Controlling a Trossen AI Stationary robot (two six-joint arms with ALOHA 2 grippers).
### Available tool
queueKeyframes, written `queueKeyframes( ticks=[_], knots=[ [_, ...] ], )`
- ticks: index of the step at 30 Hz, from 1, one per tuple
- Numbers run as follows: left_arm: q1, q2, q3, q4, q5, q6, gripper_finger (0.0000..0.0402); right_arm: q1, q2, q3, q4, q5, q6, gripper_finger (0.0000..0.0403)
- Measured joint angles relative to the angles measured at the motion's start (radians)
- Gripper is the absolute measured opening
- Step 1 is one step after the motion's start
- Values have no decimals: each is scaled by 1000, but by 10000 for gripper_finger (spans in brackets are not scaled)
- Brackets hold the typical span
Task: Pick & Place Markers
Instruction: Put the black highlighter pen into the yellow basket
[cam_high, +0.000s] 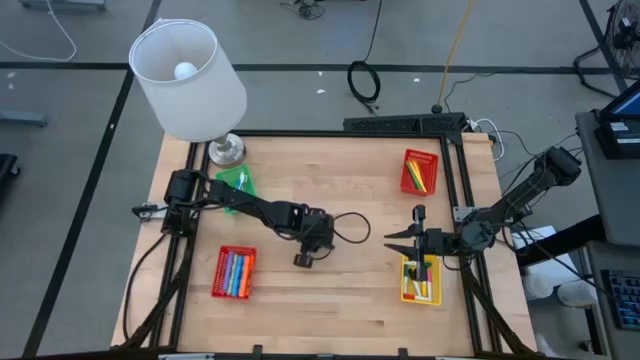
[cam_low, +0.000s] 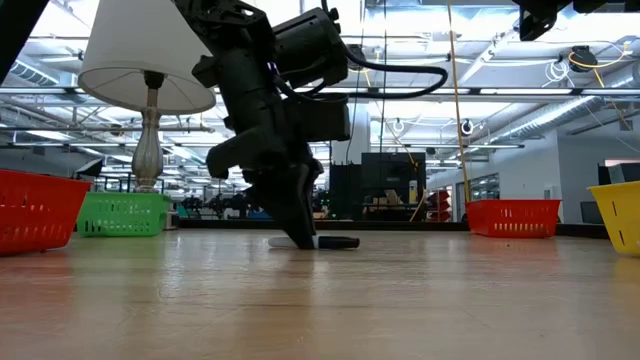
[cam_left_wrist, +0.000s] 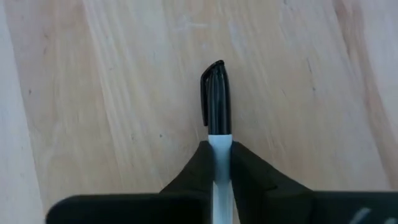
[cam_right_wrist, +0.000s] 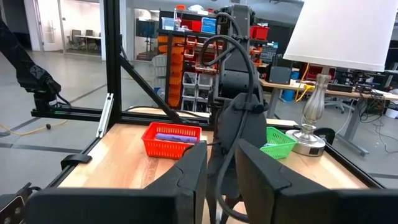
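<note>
- The left claw (cam_left_wrist: 217, 163) is pressed closed around a black-capped marker (cam_left_wrist: 216, 102) with a white barrel, down at the middle of the desk (cam_high: 340, 300); in the low view the fingers reach the wood and the marker lies flat on it.
- The grip sits on the white barrel, close behind the cap, so most of the barrel is hidden behind the fingers. If the hold is off the marker's balance point, it may droop or swivel between the fingers once lifted.
- The barrel is thin and smooth; a shallow pinch could let it slide out on the way to a basket.
- With the fingertips at the wood, a lift that drags sideways could scrape the desk or roll the marker loose.
- The marker's long axis runs straight out from the left claw, level with the desk, cap end pointing away from the wrist; in the low view the cap sticks out beside the fingers.
- The right claw (cam_high: 414, 240) waits over the yellow basket (cam_high: 420, 281) at the desk's right side, its fingers a narrow gap apart and holding nothing.
</note>
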Motion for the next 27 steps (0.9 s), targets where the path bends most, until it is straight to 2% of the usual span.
queueKeyframes(
  ticks=[6,12,16,21,23,27],
  knots=[
    [0,-67,-11,35,15,-56,27,0,0,0,-2,0,0,75],
    [-9,-229,-20,150,32,-44,27,0,0,0,-6,5,0,75],
    [-16,-341,-90,341,113,-23,27,0,0,0,-32,91,-1,75],
    [-18,-462,-215,774,160,-6,27,-14,-1,0,-68,212,-4,75],
    [-14,-469,-274,903,197,-4,27,-34,4,0,-80,197,-10,79],
    [-1,-471,-327,1056,217,-17,27,-102,68,0,4,64,-11,116]
  ],
)
